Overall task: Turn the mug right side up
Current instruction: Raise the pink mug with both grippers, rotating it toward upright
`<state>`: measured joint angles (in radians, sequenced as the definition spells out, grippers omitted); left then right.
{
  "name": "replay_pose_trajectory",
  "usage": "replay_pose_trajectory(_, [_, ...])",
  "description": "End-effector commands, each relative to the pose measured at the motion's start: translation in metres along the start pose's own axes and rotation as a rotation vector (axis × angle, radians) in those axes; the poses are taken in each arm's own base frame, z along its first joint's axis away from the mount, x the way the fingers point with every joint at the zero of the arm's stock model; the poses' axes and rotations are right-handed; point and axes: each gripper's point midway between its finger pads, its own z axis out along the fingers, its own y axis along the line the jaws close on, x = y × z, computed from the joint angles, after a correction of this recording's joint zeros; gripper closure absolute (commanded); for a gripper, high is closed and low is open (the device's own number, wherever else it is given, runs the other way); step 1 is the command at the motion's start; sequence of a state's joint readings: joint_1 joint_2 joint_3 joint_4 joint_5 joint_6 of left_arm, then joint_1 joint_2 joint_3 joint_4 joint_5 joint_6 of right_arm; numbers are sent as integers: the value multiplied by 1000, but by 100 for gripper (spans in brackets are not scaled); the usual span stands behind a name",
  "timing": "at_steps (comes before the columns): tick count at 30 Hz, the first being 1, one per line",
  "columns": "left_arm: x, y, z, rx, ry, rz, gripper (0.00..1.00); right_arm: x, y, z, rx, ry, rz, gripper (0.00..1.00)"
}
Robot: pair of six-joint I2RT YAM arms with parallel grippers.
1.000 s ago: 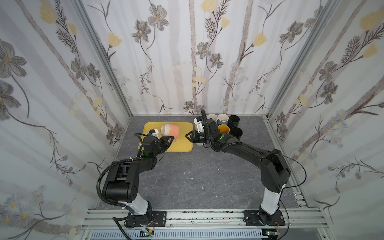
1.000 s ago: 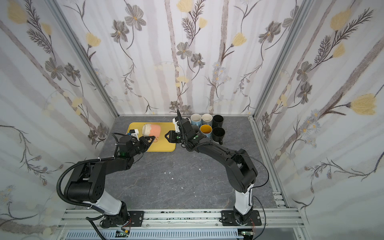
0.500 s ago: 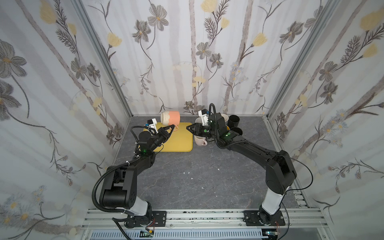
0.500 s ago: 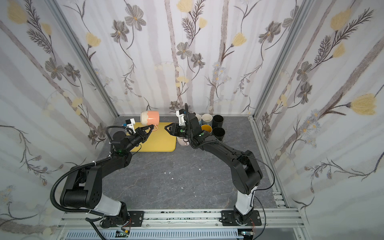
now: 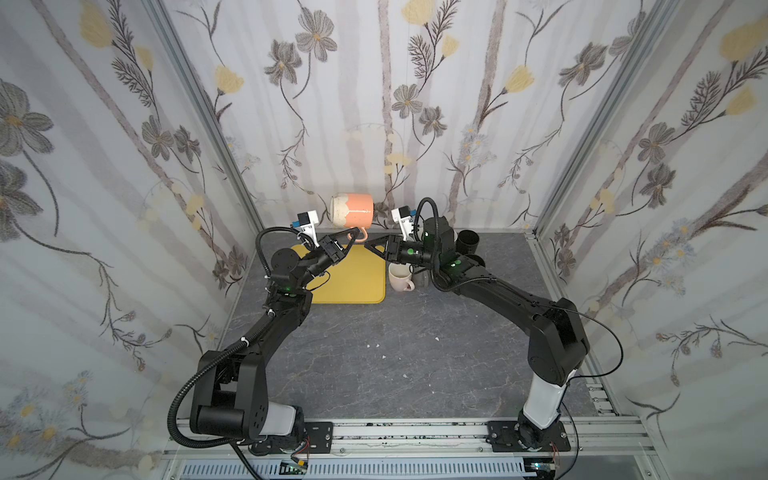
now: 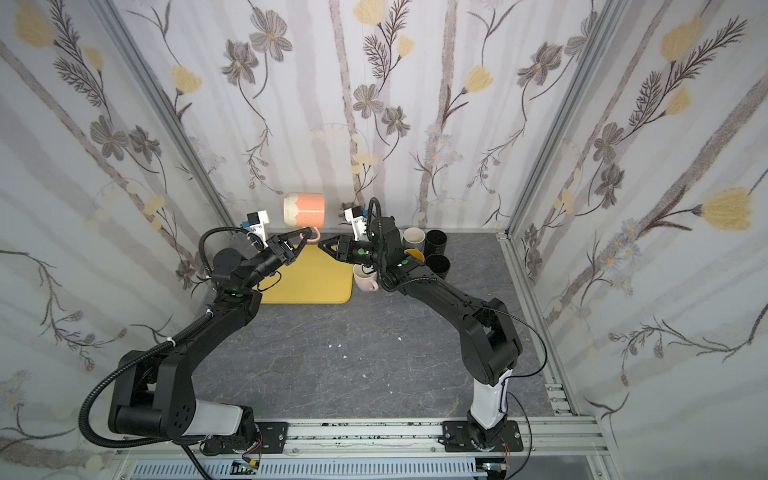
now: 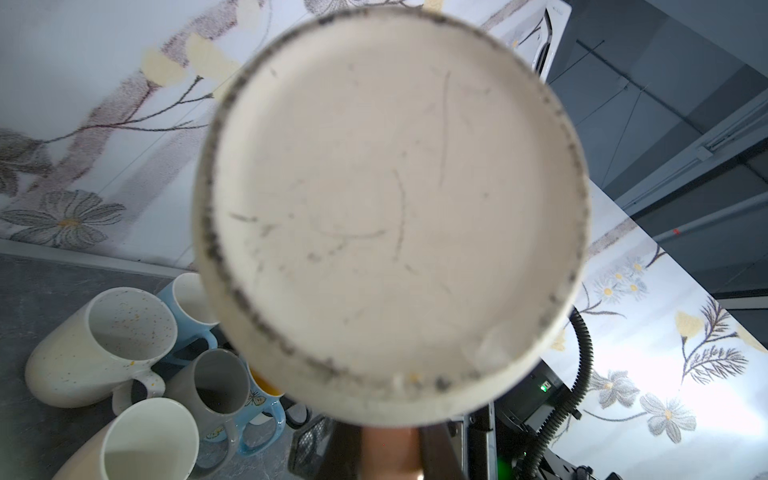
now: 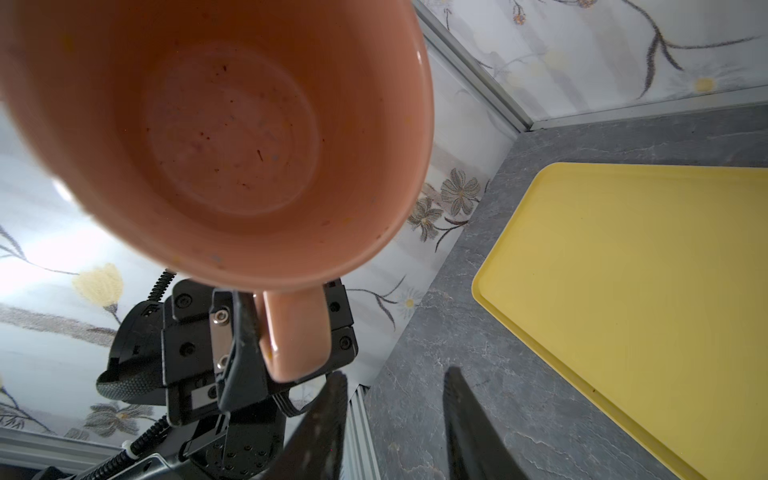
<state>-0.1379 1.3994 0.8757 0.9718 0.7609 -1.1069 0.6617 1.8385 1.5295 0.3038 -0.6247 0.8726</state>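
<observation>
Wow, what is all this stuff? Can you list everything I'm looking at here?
Orange mug: one, orange with cream base; held sideways in the air above the tray.
Tray: one, yellow; rear left of table.
Pink mug: one, pale pink; upright beside the tray.
Other mugs: at least six, black, cream, blue, grey; clustered rear right, partly hidden.
Table: grey.
Walls: floral.
Left gripper: black, shut on the orange mug's handle.
Right gripper: black, open, empty.
</observation>
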Motion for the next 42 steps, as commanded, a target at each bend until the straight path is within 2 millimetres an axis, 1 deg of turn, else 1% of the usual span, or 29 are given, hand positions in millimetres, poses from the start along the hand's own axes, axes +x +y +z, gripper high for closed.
replay_pose_trajectory(1, [-8,-35,1,94,-13,77,100,-13,29,-3,-103,-30,-30,61])
replay_pose_trajectory(5, [-8,-37,0,92,-21,84,100,-13,29,-9,-80,-38,-32,62])
replay_pose_trajectory(9, [-10,-38,-1,81,-28,93,100,-14,27,-27,-32,-108,-73,63])
replay_pose_trajectory(11, [-10,-39,0,82,-28,91,100,-13,31,-35,-35,-134,-90,63])
replay_pose_trajectory(13, [-11,-41,1,89,-24,93,100,-15,40,-39,-61,-146,-104,60])
replay_pose_trajectory(16, [-13,-47,1,103,-26,99,100,-17,52,-39,-104,-149,-113,57])
replay_pose_trajectory(19, [-13,-54,1,122,-17,105,100,-21,59,-36,-134,-146,-115,57])
replay_pose_trajectory(23, [-11,-60,1,137,-7,104,100,-23,59,-30,-151,-133,-101,58])
replay_pose_trajectory(30, [1,-65,7,156,24,94,100,-22,62,-25,-187,-124,-74,59])
replay_pose_trajectory(33, [5,-68,9,167,38,94,100,-22,59,-24,-180,-117,-63,62])
replay_pose_trajectory(36, [10,-69,12,175,57,93,100,-20,56,-21,-180,-100,-45,71])
replay_pose_trajectory(39, [14,-71,14,187,76,93,100,-18,58,-18,-199,-85,-28,79])
replay_pose_trajectory(40, [15,-70,15,189,83,92,100,-18,58,-18,-207,-84,-23,81])
replay_pose_trajectory(42, [19,-70,17,193,98,88,100,-19,62,-18,-226,-85,-19,81])
